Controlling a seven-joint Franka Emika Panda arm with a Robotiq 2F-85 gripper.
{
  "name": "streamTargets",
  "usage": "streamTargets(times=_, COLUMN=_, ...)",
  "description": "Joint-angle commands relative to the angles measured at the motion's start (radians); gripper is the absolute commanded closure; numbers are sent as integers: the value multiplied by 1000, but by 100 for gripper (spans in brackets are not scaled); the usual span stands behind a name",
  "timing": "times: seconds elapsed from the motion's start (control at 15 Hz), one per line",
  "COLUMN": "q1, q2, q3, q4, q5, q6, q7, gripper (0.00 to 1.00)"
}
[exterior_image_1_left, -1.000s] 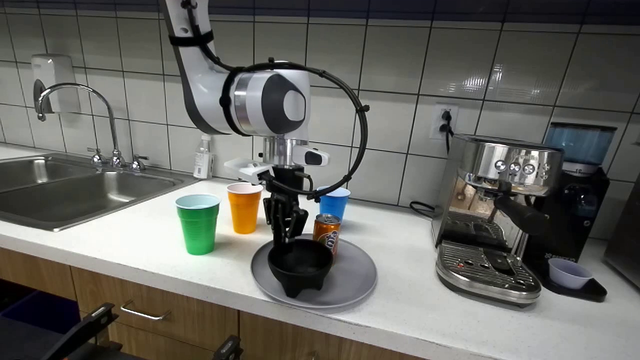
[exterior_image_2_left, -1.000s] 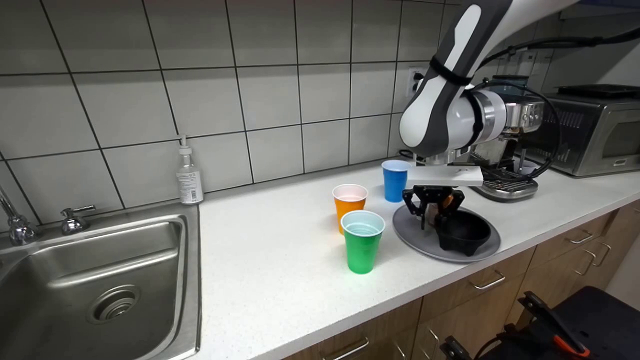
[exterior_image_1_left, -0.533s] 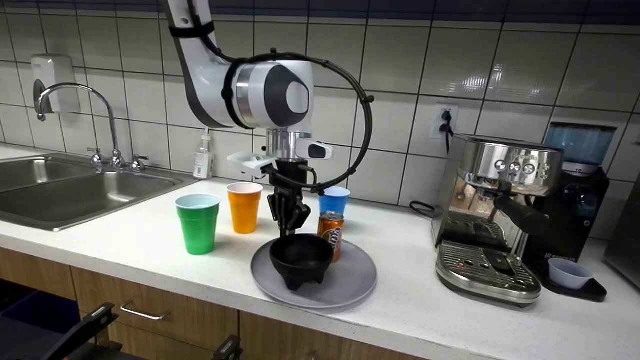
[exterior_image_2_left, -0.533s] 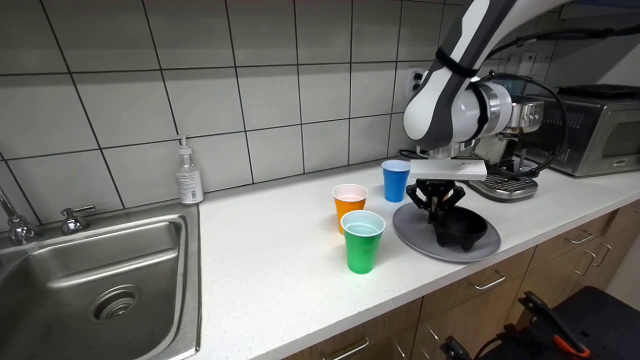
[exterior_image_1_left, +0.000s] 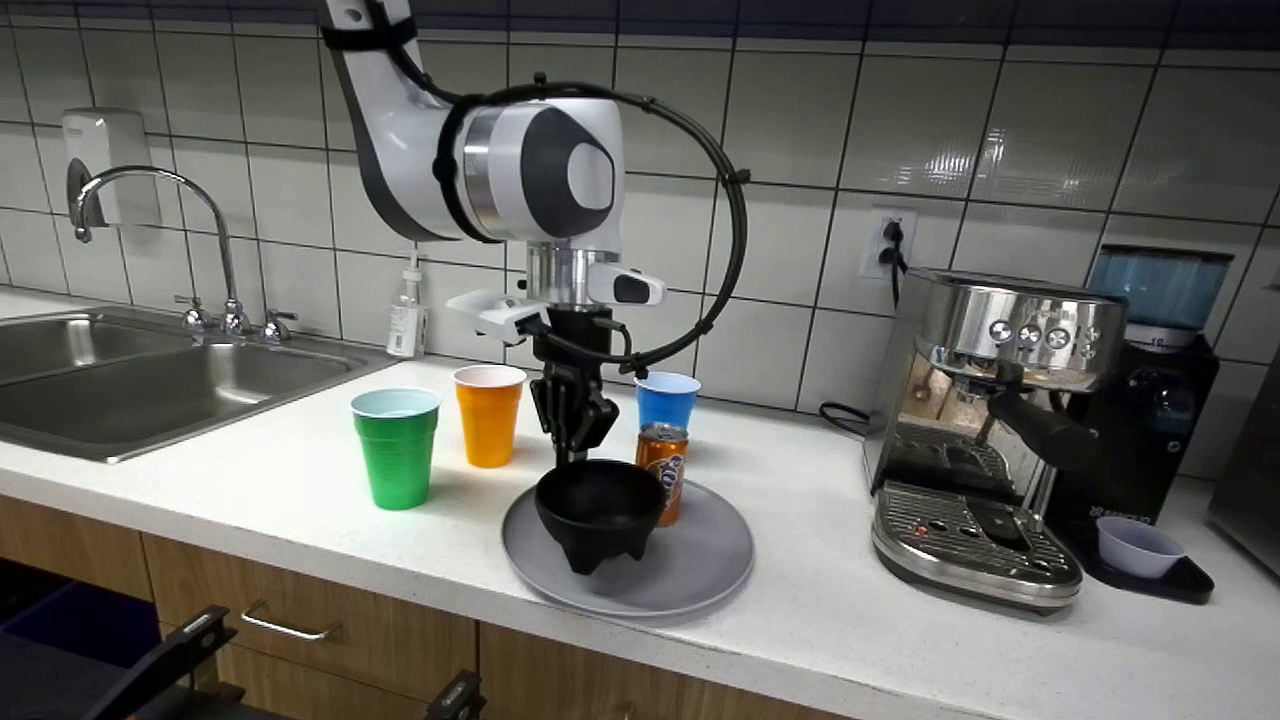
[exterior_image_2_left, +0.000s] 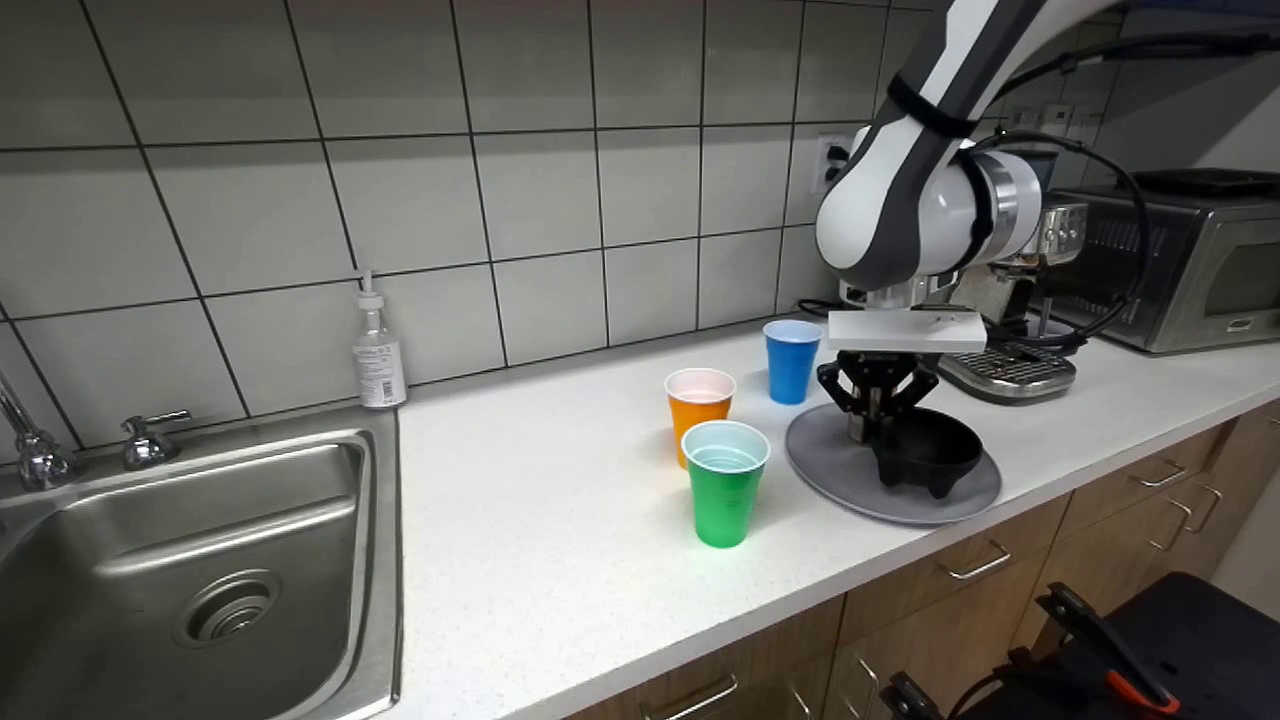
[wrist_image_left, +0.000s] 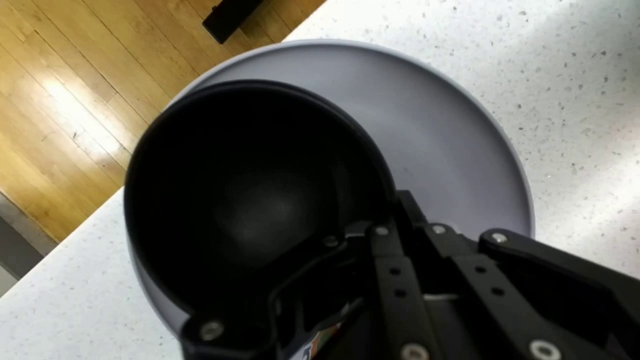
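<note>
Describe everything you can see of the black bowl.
The black bowl is round and deep, with short, stubby feet; its material is unclear. It is upright and looks empty. The gripper is shut on its rim, holding it over the plate; whether the feet touch the plate is hard to tell. In an exterior view, a can shows behind it, contact unclear.

Three cups (exterior_image_1_left: 396, 455), one black bowl (exterior_image_1_left: 600, 528), one can (exterior_image_1_left: 669, 470), one plate (exterior_image_1_left: 705, 550).

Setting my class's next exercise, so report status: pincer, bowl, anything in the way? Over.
Pincer shut on rim of black bowl. Bowl mouth-up over grey plate. Orange can close beside bowl, possibly in the way.
</note>
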Motion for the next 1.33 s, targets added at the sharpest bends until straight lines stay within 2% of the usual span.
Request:
streamTargets(times=0.0, q1=-2, q2=-103, q3=5, q4=-61, q5=-22, q6=-38, q7=-16, gripper=98)
streamTargets(times=0.6, q1=-76, q2=-214, q3=-1, q4=-131, q5=-25, q6=-69, q7=-57, gripper=98)
streamTargets(times=1.27, q1=-195, q2=-227, q3=-42, q4=-114, q5=-87, q6=-90, q7=-59, gripper=98)
